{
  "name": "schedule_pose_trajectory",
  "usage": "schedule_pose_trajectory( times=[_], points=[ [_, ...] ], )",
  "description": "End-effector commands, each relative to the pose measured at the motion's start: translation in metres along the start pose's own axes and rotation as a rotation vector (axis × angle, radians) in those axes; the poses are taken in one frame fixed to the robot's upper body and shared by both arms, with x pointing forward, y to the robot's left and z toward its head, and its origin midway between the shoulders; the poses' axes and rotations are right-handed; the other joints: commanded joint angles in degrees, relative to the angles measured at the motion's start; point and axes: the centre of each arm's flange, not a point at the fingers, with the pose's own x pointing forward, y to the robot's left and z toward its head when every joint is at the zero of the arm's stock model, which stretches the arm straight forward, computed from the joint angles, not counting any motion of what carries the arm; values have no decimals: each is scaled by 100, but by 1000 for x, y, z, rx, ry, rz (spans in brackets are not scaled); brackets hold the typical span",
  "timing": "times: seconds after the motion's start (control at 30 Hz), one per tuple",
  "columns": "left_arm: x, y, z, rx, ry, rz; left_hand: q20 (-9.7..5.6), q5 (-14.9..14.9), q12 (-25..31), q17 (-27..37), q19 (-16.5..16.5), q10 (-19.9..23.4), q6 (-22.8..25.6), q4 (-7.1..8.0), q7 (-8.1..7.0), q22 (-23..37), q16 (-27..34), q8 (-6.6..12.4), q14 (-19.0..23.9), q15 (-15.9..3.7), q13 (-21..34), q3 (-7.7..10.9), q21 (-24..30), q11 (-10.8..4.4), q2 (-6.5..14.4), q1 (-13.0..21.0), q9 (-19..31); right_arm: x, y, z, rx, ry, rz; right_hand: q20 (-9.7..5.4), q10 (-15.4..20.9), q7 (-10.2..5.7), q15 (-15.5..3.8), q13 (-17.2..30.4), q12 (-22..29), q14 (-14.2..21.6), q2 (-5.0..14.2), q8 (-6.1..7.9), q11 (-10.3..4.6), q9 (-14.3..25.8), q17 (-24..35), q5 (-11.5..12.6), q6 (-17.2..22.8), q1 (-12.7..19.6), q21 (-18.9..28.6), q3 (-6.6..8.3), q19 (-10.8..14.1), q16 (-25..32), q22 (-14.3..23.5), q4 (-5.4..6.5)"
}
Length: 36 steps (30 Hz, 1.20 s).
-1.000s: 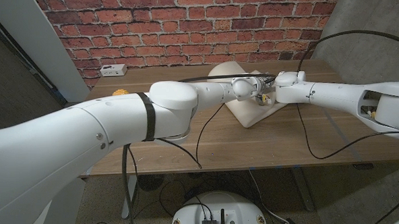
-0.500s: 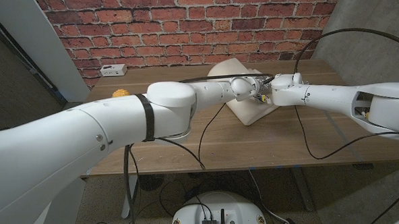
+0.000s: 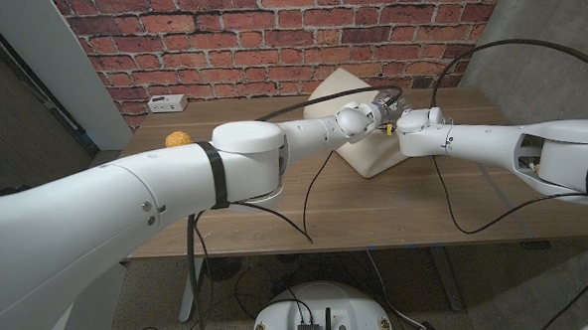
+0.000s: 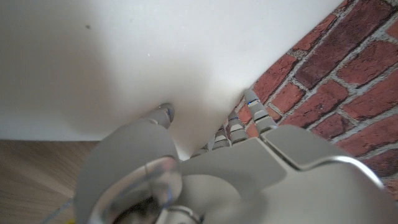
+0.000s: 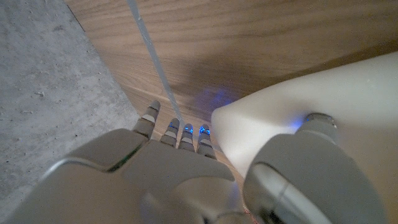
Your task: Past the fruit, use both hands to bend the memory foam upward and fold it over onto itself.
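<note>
— foam? where was it?
— memory foam (image 3: 357, 122) sat at the far middle of the bench (image 3: 395, 205), between the two open hands, its far part bent up toward the brick wall (image 3: 269, 37).
— left robot hand (image 3: 379, 110)?
— it was open and rising by the foam's raised edge; in the left wrist view the thumb was in front of one face of the foam (image 4: 155, 56) and the fingers (image 4: 242, 118) were at its edge.
— right robot hand (image 3: 404, 125)?
— it was open at a corner of the foam (image 5: 323, 99), thumb over the foam and fingers (image 5: 180, 134) beside it, down on the bench.
— fruit?
— an orange fruit (image 3: 178, 139) lay well apart from both hands, out on the left hand's side.
</note>
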Motion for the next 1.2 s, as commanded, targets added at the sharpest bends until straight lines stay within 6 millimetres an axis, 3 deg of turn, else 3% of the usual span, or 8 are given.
schedule_pose_trajectory(
  times=[0.03,0.17,0.37,0.43,0.57,0.83,0.93,1.2],
  points=[
    [-22,11,-38,-319,288,383,0,-59,36,-11,143,156,149,-23,-47,-4,-28,3,131,-37,-3,-134,33,-69,-143,-197,9,-2,-2,1,-9,-1,-12,7,-34,-29,-3,24,23,-42,21,40,-6,14,29,35,-3,81,17,-35,-45,-23,19,-10],
    [-34,18,-50,-383,376,544,-21,-60,34,-18,300,283,311,-53,-86,-13,-35,0,298,-103,-9,-204,53,-121,-218,-325,4,-4,-3,0,-10,-6,-18,7,-36,-25,0,25,25,-43,28,40,-6,12,29,41,-1,89,21,-44,-52,-22,18,-10],
    [-53,28,-77,-519,487,762,-286,-22,95,-23,726,989,948,-193,-359,-23,-86,-16,792,-285,-21,-400,58,-407,-418,-742,-17,-8,-6,-1,3,-10,-34,7,-28,0,22,25,33,-29,57,43,19,10,32,50,12,85,29,-58,-59,-11,18,4],
    [-59,31,-88,-574,509,836,-470,-20,105,-18,786,1206,1185,-211,-388,-19,-70,-14,994,-371,-23,-438,32,-460,-427,-880,-21,-10,-7,-2,19,-18,-40,2,-22,4,23,25,38,-9,74,48,26,10,34,54,27,79,37,-60,-47,-1,18,12],
    [-74,34,-111,-697,533,961,-516,-25,144,-15,810,1556,1505,-205,-396,-10,-74,-5,1186,-418,-24,-486,-16,-543,-414,-1079,-25,-15,-10,-4,37,-34,-64,-23,5,0,28,24,54,29,140,72,47,8,41,65,101,60,76,-62,38,19,19,43],
    [-108,33,-149,-933,496,1071,-296,-38,70,4,663,1626,1693,-89,-421,6,-137,-65,1158,-284,-22,-635,-129,-467,-475,-1443,-31,-34,-18,-13,143,-102,-162,-55,320,-32,-21,10,196,294,535,138,49,-3,53,98,429,-55,237,-30,556,125,23,213],
    [-120,31,-159,-995,466,1042,-281,-38,49,7,635,1620,1712,-65,-425,9,-158,-84,1119,-263,-21,-667,-151,-418,-491,-1516,-32,-42,-20,-17,185,-137,-215,-174,472,-57,-85,-3,257,434,709,147,12,-10,47,90,544,-67,277,13,741,167,24,257],
    [-152,23,-176,-1151,413,986,-212,-32,-56,13,506,1534,1682,7,-436,19,-211,-190,1002,-176,-18,-790,-243,-337,-571,-1778,-36,-59,-23,-25,322,-243,-308,-326,852,-185,-175,-50,385,817,897,202,20,-25,34,-6,888,-197,347,18,1084,277,31,357]
  ],
)
